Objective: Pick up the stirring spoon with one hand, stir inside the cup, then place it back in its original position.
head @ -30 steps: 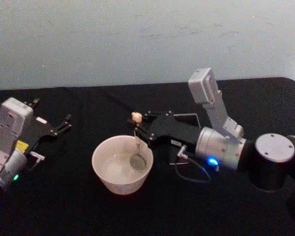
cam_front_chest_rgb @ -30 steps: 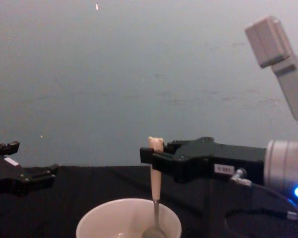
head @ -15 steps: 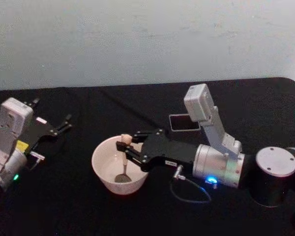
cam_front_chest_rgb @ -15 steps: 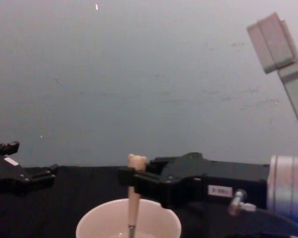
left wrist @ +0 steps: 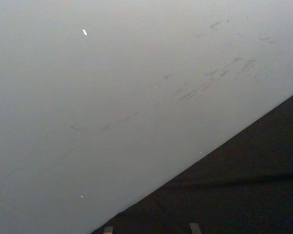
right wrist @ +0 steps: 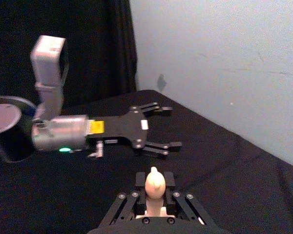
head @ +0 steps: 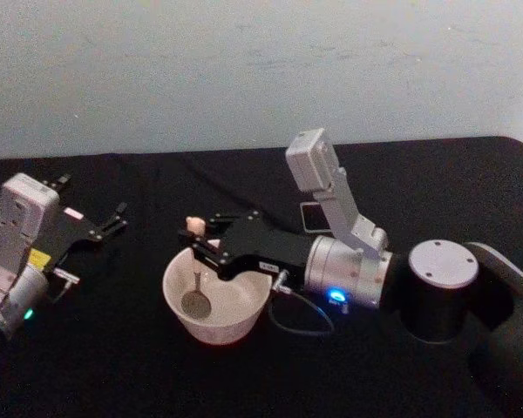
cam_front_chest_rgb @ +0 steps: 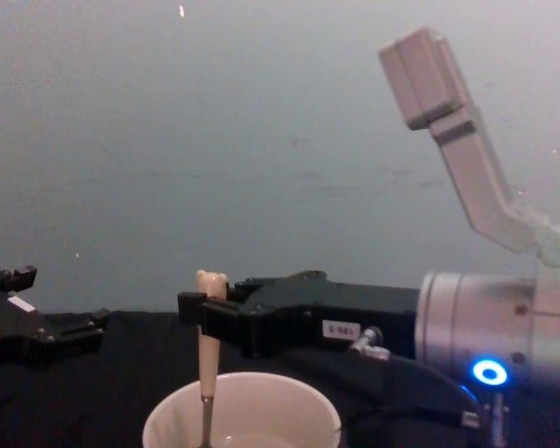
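Currently mid-stir, I judge: my right tool (head: 199, 242), frame centre, pinches the spoon (head: 194, 283) by its handle, bowl down inside the cup (head: 213, 326). Return to the holder (head: 310, 215) not yet done. My left tool (head: 91, 200) idles spread, far left.

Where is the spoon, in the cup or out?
In: the spoon has its bowl inside the cup, handle gripped by the right hand.

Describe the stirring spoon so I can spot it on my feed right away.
On the black table, find the wide cream cup near the middle. The right gripper reaches over its rim, shut on the stirring spoon, which stands nearly upright inside. It alone is slim: beige handle topped by a small bear head, shiny round bowl low in the cup.
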Controlling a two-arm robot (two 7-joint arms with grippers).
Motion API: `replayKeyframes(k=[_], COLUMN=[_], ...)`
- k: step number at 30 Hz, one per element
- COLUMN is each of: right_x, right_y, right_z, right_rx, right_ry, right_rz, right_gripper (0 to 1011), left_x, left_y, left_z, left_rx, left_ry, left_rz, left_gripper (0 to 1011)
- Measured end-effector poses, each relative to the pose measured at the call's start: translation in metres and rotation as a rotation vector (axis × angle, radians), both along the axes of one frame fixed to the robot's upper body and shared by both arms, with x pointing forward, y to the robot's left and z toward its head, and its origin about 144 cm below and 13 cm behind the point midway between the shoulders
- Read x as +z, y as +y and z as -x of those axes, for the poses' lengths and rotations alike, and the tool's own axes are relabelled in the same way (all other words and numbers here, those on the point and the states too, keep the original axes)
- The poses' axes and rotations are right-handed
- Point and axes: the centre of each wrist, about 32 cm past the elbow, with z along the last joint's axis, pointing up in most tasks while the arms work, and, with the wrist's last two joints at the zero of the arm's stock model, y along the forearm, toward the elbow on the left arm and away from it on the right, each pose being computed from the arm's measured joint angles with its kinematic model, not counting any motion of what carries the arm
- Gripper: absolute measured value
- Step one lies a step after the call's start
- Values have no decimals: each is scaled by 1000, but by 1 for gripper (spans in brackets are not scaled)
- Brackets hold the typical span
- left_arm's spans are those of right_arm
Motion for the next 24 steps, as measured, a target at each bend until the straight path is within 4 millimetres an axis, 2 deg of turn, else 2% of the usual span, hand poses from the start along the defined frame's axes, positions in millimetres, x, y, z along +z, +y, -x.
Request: replayKeyframes(k=[6,12,18,24], right_x=[-1,1,2,4], right_y=[5,-1,-11,-26], right_z=[-14,-24,-25,-16], right_rx=[-41,-87,-112,-117], right_ry=[-3,-14,-25,-40], right_rz=[12,19,24,17], right_gripper=[215,215,215,215], left_x=[0,0,0,0], left_y=[0,0,0,0], left_z=[0,0,0,0], left_rx=[0,0,0,0], left_ry=[0,0,0,0], left_rz=[0,0,0,0], left_gripper=[1001,1001,1001,1001])
